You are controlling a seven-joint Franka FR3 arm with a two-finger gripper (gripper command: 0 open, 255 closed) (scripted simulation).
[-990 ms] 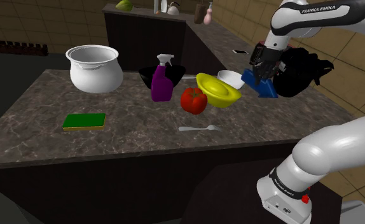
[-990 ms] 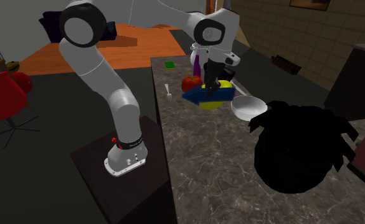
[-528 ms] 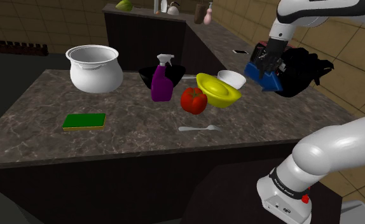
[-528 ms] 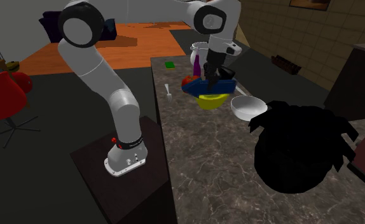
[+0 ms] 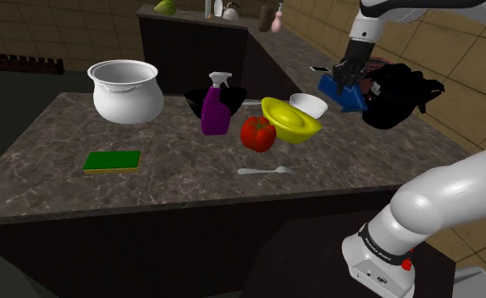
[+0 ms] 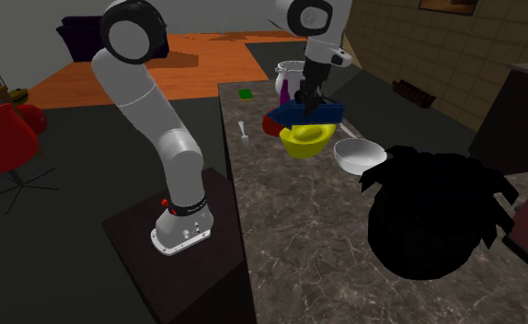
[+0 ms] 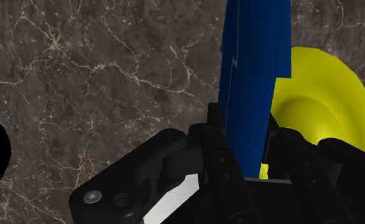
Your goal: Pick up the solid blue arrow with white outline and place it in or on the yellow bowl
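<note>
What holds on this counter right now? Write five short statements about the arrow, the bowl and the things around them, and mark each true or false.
1. The gripper is shut on the blue arrow and holds it above the counter. True.
2. The blue arrow lies inside the yellow bowl. False: it is clasped in the gripper, up in the air.
3. The red pepper stands right beside the yellow bowl. True.
4. The green sponge sits in the white pot. False: it lies flat on the counter, apart from the pot.
5. The purple spray bottle stands upright. True.
</note>
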